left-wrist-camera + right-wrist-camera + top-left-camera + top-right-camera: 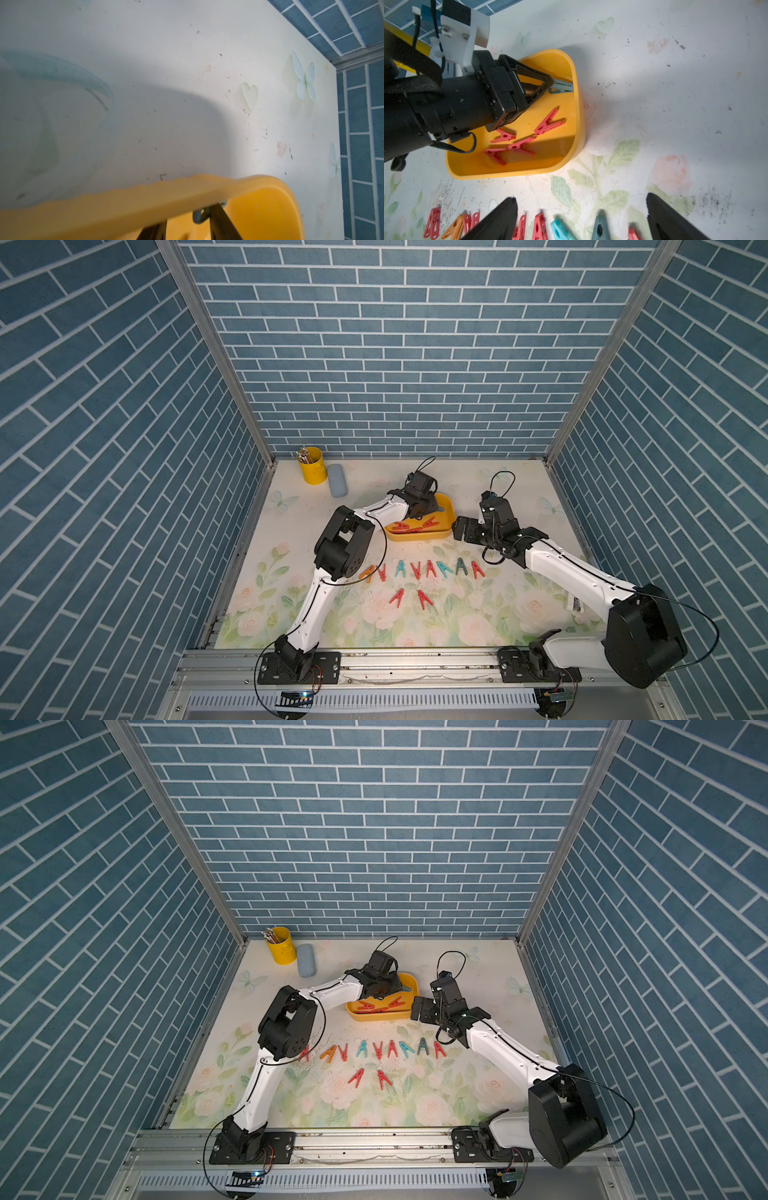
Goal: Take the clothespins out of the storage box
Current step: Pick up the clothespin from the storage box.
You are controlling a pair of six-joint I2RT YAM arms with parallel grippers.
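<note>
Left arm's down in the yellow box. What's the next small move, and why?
Probably close the left gripper firmly on the teal clothespin before lifting. Its tips sit at that peg by the storage box wall, but the left wrist view shows a gap between the fingers, so the grip looks unsure.

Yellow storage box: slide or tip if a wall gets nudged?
Probably slides, not tips: the storage box is shallow and broad-based. Likely light: plastic, with few clothespins inside. The smooth table probably offers little friction.
</note>
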